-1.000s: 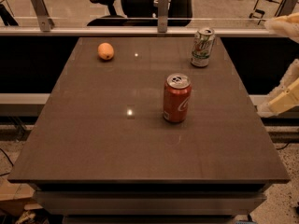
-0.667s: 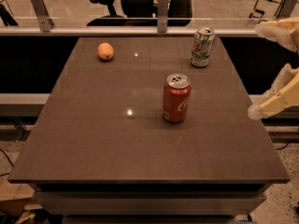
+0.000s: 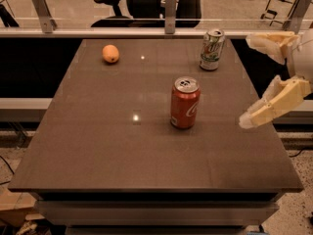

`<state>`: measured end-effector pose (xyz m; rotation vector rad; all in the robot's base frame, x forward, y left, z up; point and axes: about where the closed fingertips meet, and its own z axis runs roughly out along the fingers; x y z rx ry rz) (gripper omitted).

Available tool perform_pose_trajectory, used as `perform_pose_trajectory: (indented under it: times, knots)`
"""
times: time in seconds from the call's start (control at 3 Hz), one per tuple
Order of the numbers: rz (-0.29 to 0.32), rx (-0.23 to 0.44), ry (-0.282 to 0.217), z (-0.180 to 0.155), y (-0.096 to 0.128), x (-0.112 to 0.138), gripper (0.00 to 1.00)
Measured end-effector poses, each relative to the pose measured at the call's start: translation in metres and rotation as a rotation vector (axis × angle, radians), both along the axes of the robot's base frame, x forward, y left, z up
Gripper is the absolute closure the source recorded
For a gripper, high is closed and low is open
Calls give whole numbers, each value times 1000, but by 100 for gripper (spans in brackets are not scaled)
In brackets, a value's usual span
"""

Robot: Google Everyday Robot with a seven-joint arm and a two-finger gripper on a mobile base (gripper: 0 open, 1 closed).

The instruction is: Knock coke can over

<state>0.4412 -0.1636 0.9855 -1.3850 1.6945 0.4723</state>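
Note:
The coke can (image 3: 185,103), red with white script and a silver top, stands upright near the middle of the dark table (image 3: 98,146). My gripper (image 3: 249,80) comes in from the right edge of the view, over the table's right side. Its two cream fingers are spread wide apart, one finger (image 3: 268,42) high and one (image 3: 274,104) low, with nothing between them. The gripper is to the right of the coke can and apart from it.
A white-and-green soda can (image 3: 211,50) stands upright at the table's back right. An orange fruit (image 3: 111,54) lies at the back left. A glass rail with metal posts (image 3: 169,11) runs behind the table, with office chairs beyond.
My gripper has moved left, farther in over the table's right side toward the coke can. The cans and the fruit have not moved.

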Motion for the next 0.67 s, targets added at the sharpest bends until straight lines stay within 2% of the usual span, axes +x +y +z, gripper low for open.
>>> perform_pose_trajectory:
  times: [0.67]
  knots:
    - [2,90,-10,-17,8,20,0]
